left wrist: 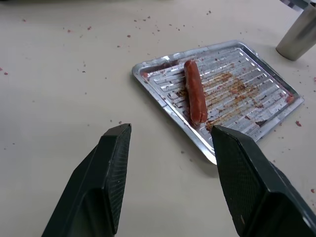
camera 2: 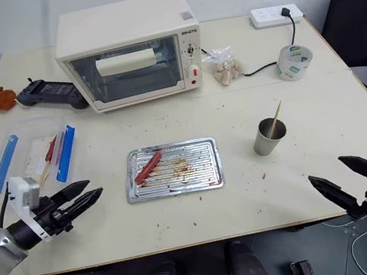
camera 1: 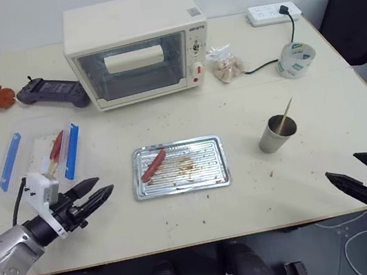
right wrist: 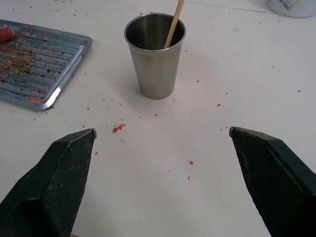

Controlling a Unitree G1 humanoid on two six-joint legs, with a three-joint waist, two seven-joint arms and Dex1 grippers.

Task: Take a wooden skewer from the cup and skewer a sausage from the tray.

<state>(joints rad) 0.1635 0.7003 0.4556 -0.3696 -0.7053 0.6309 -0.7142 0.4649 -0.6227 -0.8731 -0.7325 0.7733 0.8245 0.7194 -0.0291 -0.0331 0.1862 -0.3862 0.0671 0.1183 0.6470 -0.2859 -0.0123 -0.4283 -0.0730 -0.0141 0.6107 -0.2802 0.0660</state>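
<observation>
Left gripper [left wrist: 170, 185] is hovering over the table [left wrist: 59, 89], its two black fingers [left wrist: 106, 182] standing apart with nothing between them. Beyond the fingertips the tray [left wrist: 256, 106] is lying flat on the tabletop, ridged bottom smeared with brown grease. The sausage [left wrist: 195, 91] is lying inside the tray near one edge, reddish-brown, slightly curved. The cup [left wrist: 300, 35] is standing on the table past the tray's far corner, partly cut off. Reddish crumbs are dotting the table.
</observation>
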